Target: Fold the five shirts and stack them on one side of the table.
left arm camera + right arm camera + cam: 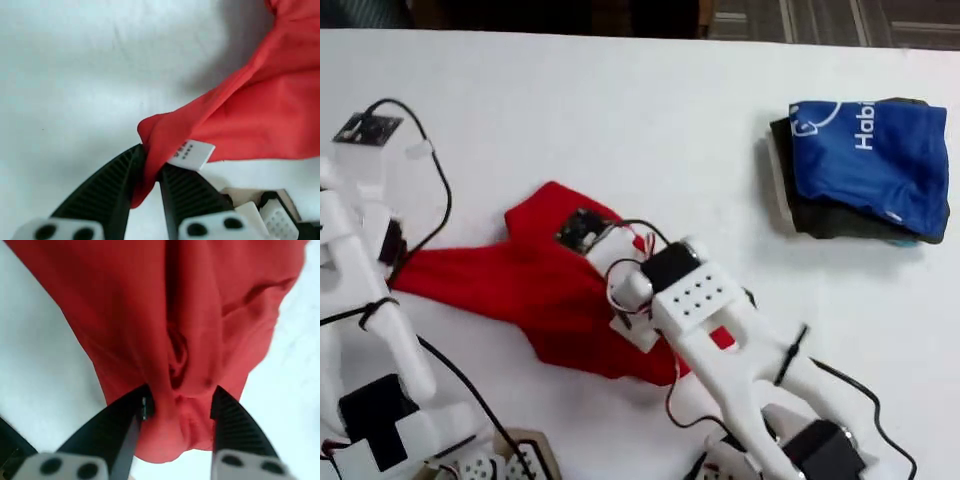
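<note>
A red shirt (530, 280) lies crumpled and stretched across the white table (620, 110), left of centre. My left gripper (150, 160) is shut on one bunched corner of the red shirt (260, 120), close to its white label (192, 155). That end of the cloth is drawn toward the left arm (360, 250). My right gripper (180, 397) is open over a thick fold of the red shirt (150, 315), with cloth between the fingers. The right arm (700, 300) leans over the shirt's near right part. A stack of folded shirts sits at the far right, a blue shirt (870, 160) on top of dark ones (815, 215).
Black and red cables (440, 190) loop from both arms over the table. The arm bases (500, 460) stand at the near edge. The table's far edge (620, 35) runs along the top, with bare white surface between the red shirt and the stack.
</note>
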You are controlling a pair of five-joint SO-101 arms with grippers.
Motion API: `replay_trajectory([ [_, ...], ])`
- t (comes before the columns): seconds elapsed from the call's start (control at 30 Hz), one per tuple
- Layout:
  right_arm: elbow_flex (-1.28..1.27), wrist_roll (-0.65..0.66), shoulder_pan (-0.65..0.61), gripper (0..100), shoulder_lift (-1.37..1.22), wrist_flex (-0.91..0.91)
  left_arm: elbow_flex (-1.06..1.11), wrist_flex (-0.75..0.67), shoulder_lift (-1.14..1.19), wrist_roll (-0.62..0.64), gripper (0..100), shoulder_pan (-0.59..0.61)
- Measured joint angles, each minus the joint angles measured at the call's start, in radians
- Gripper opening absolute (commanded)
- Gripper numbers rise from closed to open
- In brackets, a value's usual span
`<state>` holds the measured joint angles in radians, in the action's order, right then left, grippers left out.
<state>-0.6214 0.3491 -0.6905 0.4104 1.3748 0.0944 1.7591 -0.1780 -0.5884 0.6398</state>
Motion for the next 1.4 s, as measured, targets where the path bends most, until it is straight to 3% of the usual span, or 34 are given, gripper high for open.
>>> replay_trajectory([
  [0.2,0.186,0.000,0.026,19.7,0.126,0.043,0.094,-0.020,0.000,-0.041,3,0.057],
  [0.37,0.367,0.000,0.086,19.7,0.044,0.034,0.164,-0.077,0.000,-0.074,3,0.109],
  [0.73,0.858,-0.002,0.104,19.7,-0.663,-0.084,0.264,-0.163,-0.002,-0.086,3,0.115],
  [1.0,1.329,-0.002,0.044,19.9,-1.180,-0.092,0.264,-0.163,-0.003,-0.086,3,0.114],
  [1.23,1.702,-0.002,0.032,31.6,-1.536,-0.048,0.264,-0.163,-0.003,-0.087,3,0.114],
  [1.33,1.849,-0.002,0.026,24.9,-1.622,0.018,0.262,-0.163,-0.003,-0.087,3,0.114],
  [1.4,1.932,-0.002,0.026,11.5,-1.663,0.055,0.245,-0.163,-0.003,-0.087,3,0.114],
])
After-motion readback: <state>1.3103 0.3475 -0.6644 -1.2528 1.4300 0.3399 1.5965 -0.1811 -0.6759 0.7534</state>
